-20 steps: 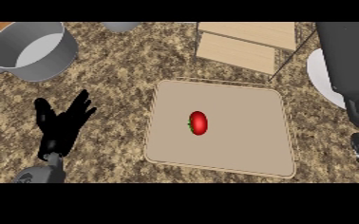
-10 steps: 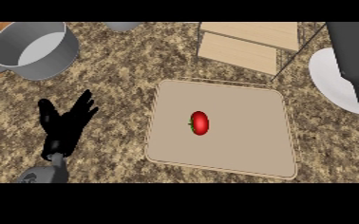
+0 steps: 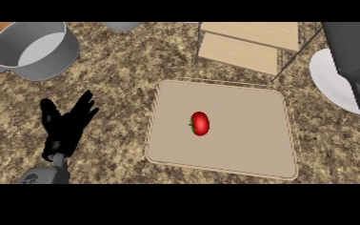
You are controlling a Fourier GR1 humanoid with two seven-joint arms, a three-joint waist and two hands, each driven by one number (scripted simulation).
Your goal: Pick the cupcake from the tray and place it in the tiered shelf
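Sitting near the middle of the beige tray (image 3: 232, 152) is a small red object (image 3: 200, 123) with a bit of green along its left side — it looks more like a tomato than a cupcake, and nothing touches it. The tray lies flat on the speckled brown counter (image 3: 119, 90), its raised rim showing all round. Beyond the tray's far edge stands the tiered shelf (image 3: 246, 45), 2 pale wooden boards stepped one above the other, with a thin dark post running down at its right. Over at the lower left, well apart from the tray, the left hand (image 3: 65, 128) rests above the counter with its black fingers straight and spread, pointing away from the robot, holding nothing. A grey forearm (image 3: 346, 52) comes down along the right edge, crossing a white plate (image 3: 330, 83) — its hand is out of sight. A grey pot (image 3: 38, 50) sits at the far left corner, and part of another grey vessel (image 3: 123, 26) shows at the top edge.
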